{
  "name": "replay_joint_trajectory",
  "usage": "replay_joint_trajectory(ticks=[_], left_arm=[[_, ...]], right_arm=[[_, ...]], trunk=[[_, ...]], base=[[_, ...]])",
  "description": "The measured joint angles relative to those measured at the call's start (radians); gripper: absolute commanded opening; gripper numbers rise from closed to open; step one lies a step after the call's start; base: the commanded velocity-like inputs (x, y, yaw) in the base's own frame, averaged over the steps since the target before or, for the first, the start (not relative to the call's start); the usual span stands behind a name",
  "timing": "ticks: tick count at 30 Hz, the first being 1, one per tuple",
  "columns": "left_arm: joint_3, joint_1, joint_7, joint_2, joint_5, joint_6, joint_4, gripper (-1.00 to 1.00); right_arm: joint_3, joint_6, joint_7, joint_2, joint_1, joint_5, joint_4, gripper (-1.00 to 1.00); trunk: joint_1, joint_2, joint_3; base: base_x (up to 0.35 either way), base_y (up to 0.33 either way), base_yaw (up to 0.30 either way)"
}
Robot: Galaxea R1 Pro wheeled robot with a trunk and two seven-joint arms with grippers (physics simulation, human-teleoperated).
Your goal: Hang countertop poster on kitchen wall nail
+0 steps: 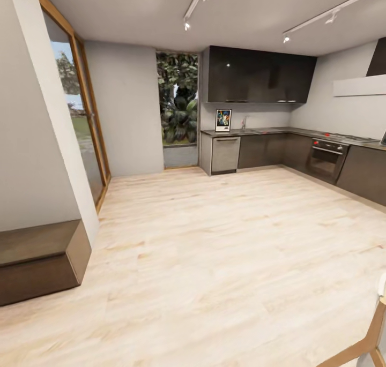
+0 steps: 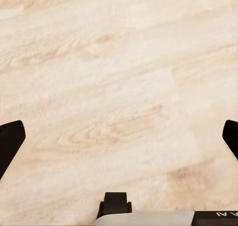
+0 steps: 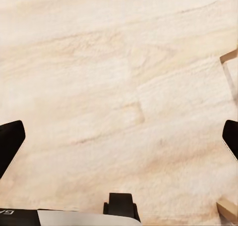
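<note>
The poster [image 1: 223, 120] stands upright on the far kitchen countertop [image 1: 268, 132], leaning against the pale wall beside the tap, small and distant in the head view. The countertop runs right past a hob and turns toward me along the right wall. Wall nails are too small to make out from here. My left gripper [image 2: 119, 137] is open, its dark fingertips [image 2: 11, 144] spread wide over bare wooden floor. My right gripper [image 3: 119, 137] is also open, with fingertips [image 3: 10, 144] apart above the floor and nothing between them.
Pale wood floor [image 1: 214, 249] stretches between me and the kitchen. A low brown bench [image 1: 37, 260] sits at the left by a glass door [image 1: 80, 120]. An oven [image 1: 327, 158] is set in the right cabinets. A wooden chair part [image 1: 370, 340] shows at the lower right.
</note>
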Motion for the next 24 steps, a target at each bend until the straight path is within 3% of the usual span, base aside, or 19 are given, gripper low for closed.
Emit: replay_joint_trajectory(ticks=[14, 24], left_arm=[[0.001, 0.000, 0.000, 0.000, 0.000, 0.000, 0.000, 1.00], [0.001, 0.000, 0.001, 0.000, -0.001, 0.000, 0.000, 1.00]], right_arm=[[-0.002, -0.001, 0.000, -0.001, 0.000, -0.001, 0.000, 1.00], [-0.008, -0.002, -0.001, -0.015, 0.000, -0.005, 0.000, 1.00]], trunk=[[0.000, 0.000, 0.000], [0.000, 0.000, 0.000]], base=[[0.336, 0.000, 0.000], [0.336, 0.000, 0.000]])
